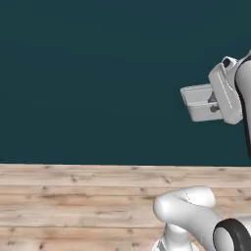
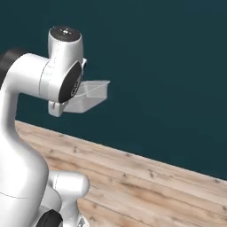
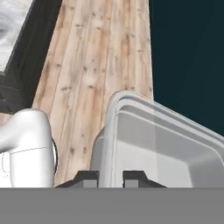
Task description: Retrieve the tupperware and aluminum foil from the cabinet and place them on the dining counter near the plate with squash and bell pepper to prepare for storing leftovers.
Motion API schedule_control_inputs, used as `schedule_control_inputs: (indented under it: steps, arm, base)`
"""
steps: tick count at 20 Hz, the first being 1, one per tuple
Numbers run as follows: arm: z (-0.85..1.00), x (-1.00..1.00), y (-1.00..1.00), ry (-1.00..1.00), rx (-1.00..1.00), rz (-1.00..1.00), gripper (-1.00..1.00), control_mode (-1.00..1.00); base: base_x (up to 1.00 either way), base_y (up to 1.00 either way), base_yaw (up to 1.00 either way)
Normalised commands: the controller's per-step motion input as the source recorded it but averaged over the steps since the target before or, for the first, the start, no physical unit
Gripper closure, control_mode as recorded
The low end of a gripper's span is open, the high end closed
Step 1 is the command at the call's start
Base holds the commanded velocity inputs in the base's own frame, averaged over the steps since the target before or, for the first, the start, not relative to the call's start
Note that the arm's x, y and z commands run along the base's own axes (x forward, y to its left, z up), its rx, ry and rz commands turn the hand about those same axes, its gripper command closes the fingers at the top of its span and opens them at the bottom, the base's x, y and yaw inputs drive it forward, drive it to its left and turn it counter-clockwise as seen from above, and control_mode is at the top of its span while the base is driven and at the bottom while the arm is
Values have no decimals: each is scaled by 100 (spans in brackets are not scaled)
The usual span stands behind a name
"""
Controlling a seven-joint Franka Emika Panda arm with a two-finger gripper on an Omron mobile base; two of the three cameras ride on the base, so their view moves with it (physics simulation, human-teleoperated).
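The tupperware [image 1: 198, 102] is hanging in the air, carried off any surface, in front of a dark teal wall [image 1: 98, 73] and above a light wooden plank floor [image 1: 73, 206]. In the left base view it is showing as a small translucent-white rectangular tub with a flared rim, sticking out to the left of the white hand, its open side tipped partly toward the camera. In the right base view the same container [image 2: 91, 96] is projecting to the right from behind the arm's wrist, tilted, with its rim uppermost.

The gripper [image 3: 110, 177] is pinching the container's rim: in the hand view its two dark finger tips [image 3: 86, 178] are sitting on either side of the thin rim wall, one outside and one inside, with the jaws closed tight against it. The tub's hollow interior [image 3: 166, 148] is spreading away from the fingers toward the lower right of that view.

Beyond the container, the hand view is looking down on the plank floor, and at its upper left corner a strip of the dining counter [image 3: 11, 22], pale marble over a dark base, is showing well apart from the tupperware.
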Motion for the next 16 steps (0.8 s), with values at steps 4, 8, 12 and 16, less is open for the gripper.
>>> schedule_control_inputs:
  steps: [4, 8, 12, 16]
  arm:
    - [0, 0, 0, 0, 0, 0, 100, 100]
    - [0, 0, 0, 0, 0, 0, 100, 100]
    - [0, 0, 0, 0, 0, 0, 100, 100]
    - [0, 0, 0, 0, 0, 0, 100, 100]
  base:
    - [68, -2, 80]
    - [72, -2, 78]
    - [79, -1, 76]
    - [98, -14, 67]
